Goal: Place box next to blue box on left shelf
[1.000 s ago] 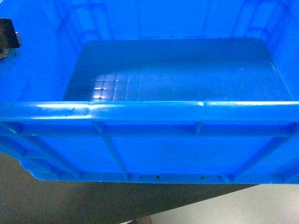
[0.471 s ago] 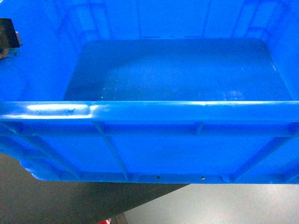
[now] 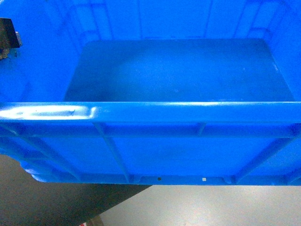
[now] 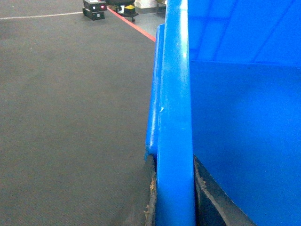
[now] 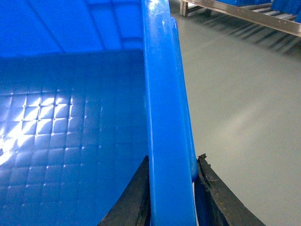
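1. The left claw is clenching the left rim of the large rectangular bright-blue plastic crate, one dark worn finger pressing the outside of the rim and the other sitting inside.
2. The right claw is gripping the right rim likewise, its black fingers pinching the thick rolled edge from both sides.
3. The crate is hanging between the two claws above the floor, filling nearly the whole head view, its near wall facing the camera.
4. That near wall is showing vertical ribs under a glossy rounded rim, with small holes along its lower edge.
5. Inside, the crate is holding nothing; its flat bottom is showing a faint embossed grid of squares in the right wrist view.
6. Under the crate, a dark grey matt floor is meeting a pale grey smooth floor along a slanting line.
7. Farther off in the right wrist view, a grey metal rail rack is standing on the pale floor.
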Controlling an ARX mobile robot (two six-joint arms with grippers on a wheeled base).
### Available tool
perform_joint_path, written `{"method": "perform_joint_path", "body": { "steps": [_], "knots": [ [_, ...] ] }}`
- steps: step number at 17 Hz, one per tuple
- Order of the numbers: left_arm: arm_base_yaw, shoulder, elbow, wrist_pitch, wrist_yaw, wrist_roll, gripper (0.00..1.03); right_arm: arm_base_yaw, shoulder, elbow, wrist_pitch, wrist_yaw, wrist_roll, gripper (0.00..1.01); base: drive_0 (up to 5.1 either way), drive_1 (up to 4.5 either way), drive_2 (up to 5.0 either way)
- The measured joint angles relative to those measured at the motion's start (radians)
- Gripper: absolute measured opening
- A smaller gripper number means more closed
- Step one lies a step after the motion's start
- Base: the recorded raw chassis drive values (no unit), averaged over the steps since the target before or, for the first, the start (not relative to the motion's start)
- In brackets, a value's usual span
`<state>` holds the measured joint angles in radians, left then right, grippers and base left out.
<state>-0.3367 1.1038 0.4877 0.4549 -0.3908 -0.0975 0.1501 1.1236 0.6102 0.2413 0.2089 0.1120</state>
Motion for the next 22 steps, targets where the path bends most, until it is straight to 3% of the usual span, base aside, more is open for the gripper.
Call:
{"method": "perform_joint_path", "body": {
  "steps": [22],
  "knots": [
    [0.0,0.0,0.0,0.001,0.002,0.0,0.12,0.0,0.0,0.0,0.0,0.0,0.0,0.2,-1.5,-1.55,-1.5]
  ]
}}
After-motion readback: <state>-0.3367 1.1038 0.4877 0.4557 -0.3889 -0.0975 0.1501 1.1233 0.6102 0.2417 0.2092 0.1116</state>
